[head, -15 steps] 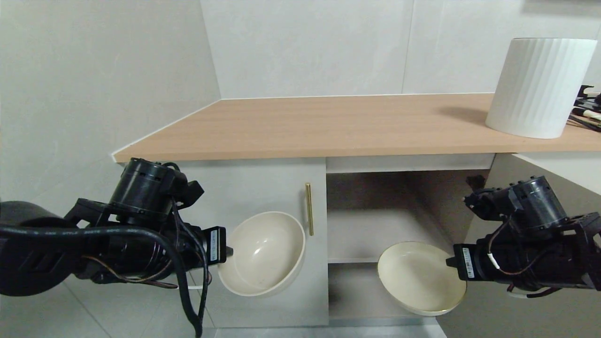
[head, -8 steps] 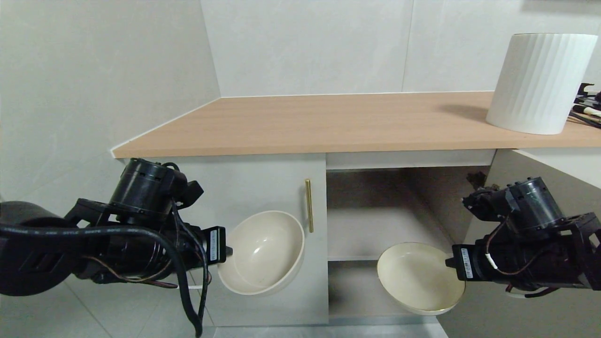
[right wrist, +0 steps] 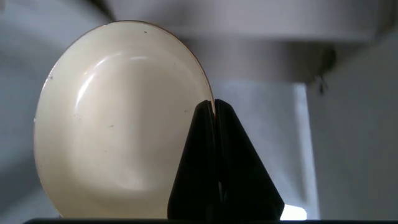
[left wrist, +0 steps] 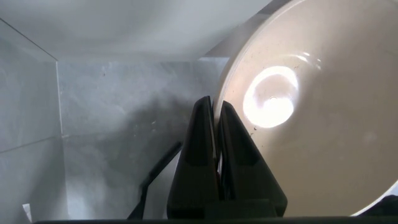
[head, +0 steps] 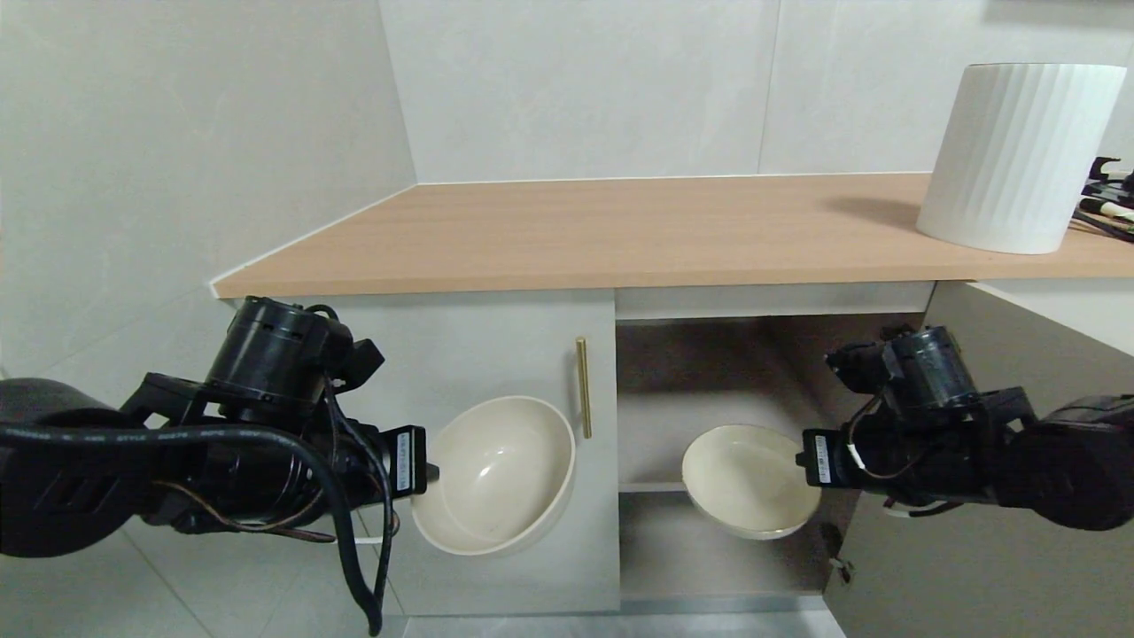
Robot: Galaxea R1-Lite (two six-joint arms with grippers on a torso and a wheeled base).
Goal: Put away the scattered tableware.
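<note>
My left gripper [head: 425,474] is shut on the rim of a large cream bowl [head: 496,474], held tilted in front of the closed left cabinet door [head: 496,354]. In the left wrist view the gripper [left wrist: 216,112] pinches that bowl [left wrist: 311,118] by its edge. My right gripper [head: 802,461] is shut on the rim of a smaller cream bowl [head: 744,478], which hangs in the open cabinet compartment, above its lower shelf [head: 700,558]. The right wrist view has the gripper [right wrist: 214,109] clamped on this bowl [right wrist: 118,118].
A wooden countertop [head: 620,230] runs above the cabinet, with a white ribbed container [head: 1019,155] at its right end and dark utensils [head: 1107,204] beside it. The right cabinet door [head: 1001,496] stands swung open. A brass handle [head: 582,399] is on the left door.
My right arm has moved left and forward, carrying the smaller bowl into the open cabinet. The left arm and its bowl stay put. The head view shifted slightly.
</note>
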